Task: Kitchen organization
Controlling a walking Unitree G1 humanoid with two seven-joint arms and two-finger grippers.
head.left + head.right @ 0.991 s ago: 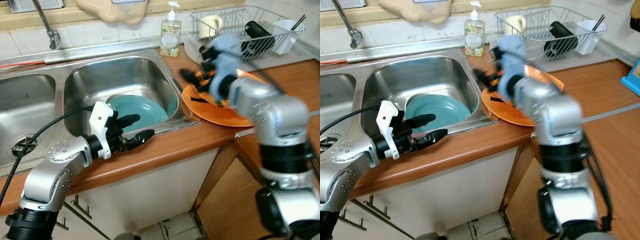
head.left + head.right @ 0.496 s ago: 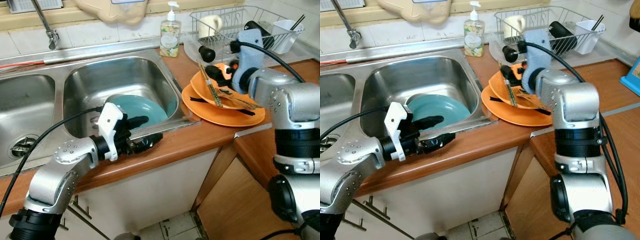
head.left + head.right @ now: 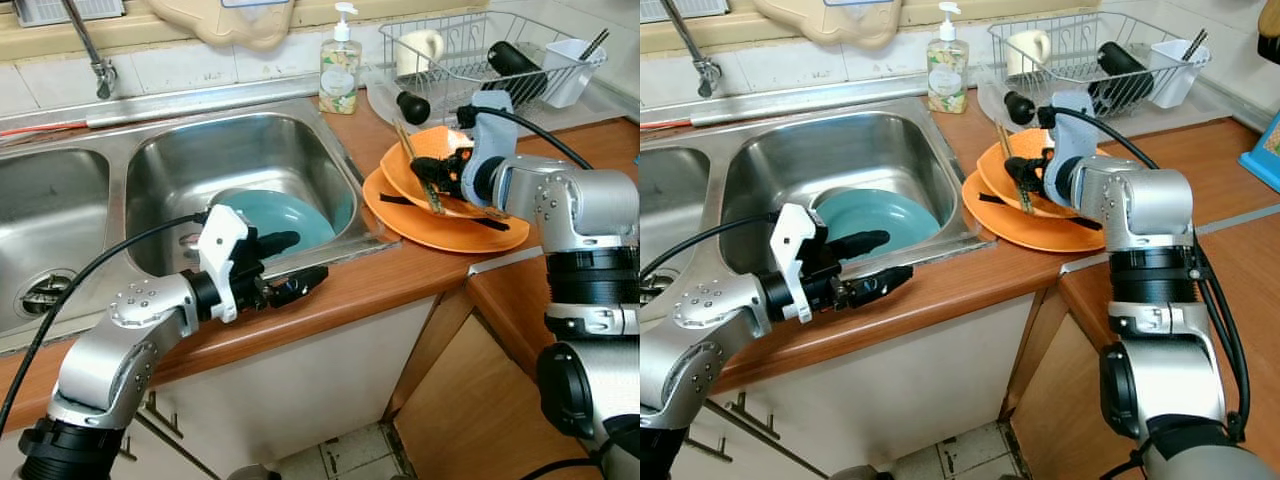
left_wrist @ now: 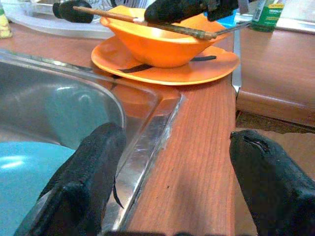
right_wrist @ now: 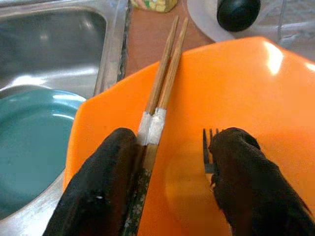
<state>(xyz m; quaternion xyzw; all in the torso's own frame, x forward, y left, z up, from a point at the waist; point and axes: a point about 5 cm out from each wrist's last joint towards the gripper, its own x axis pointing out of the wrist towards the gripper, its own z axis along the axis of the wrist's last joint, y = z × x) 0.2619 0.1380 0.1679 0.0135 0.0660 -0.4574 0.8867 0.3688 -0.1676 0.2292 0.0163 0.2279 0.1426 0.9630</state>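
Observation:
An orange bowl point(image 3: 447, 158) sits tilted on an orange plate point(image 3: 445, 230) on the wooden counter, right of the sink. A pair of wooden chopsticks point(image 5: 165, 81) lies across the bowl's rim, and a dark fork point(image 5: 209, 147) lies inside it. My right gripper point(image 5: 172, 182) is open inside the bowl, one finger point(image 5: 106, 182) against the chopsticks, the other by the fork. A teal plate point(image 3: 290, 215) lies in the right sink basin point(image 3: 240, 150). My left gripper point(image 3: 288, 263) hangs open over the sink's front edge, holding nothing.
A wire dish rack point(image 3: 480, 50) with a mug, a dark bottle and a white cup stands at the back right. A soap bottle point(image 3: 341, 65) stands behind the sink. A black-knobbed utensil point(image 3: 411, 106) lies beside the rack. A tap point(image 3: 95, 55) is at the back left.
My right arm swung in blurred over the plate, then settled and lowered its gripper into the orange bowl. My left gripper shifted slightly right along the sink edge.

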